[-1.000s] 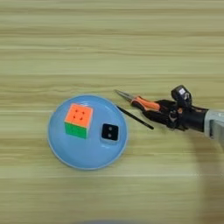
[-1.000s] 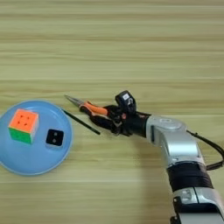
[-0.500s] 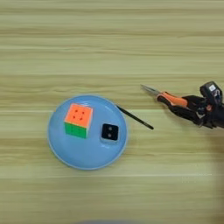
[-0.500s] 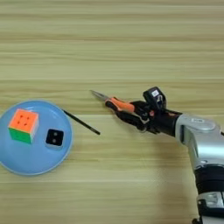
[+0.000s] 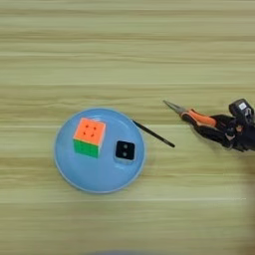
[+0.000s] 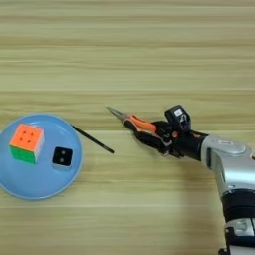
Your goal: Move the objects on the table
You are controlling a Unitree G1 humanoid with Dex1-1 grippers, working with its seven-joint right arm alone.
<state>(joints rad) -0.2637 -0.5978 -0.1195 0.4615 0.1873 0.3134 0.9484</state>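
Pliers [image 5: 198, 118] lie right of the blue plate [image 5: 67, 169], beyond the thin stick [image 5: 153, 133]; the small cube [image 5: 125, 150] sits on the plate. In the right eye view, the right gripper [image 6: 162, 135] pinches their handles; a shallow grip could let them swivel or drop.

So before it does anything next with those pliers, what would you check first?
1. Hand shut on the pliers: ok, fingers close around the handles.
2. Pliers clear of the thin black stick: ok, a gap shows.
3. Pliers lifted off the table: cannot tell.
4. Small black cube on the blue plate: ok, beside the puzzle cube.
5. Bare table around the pliers: ok.
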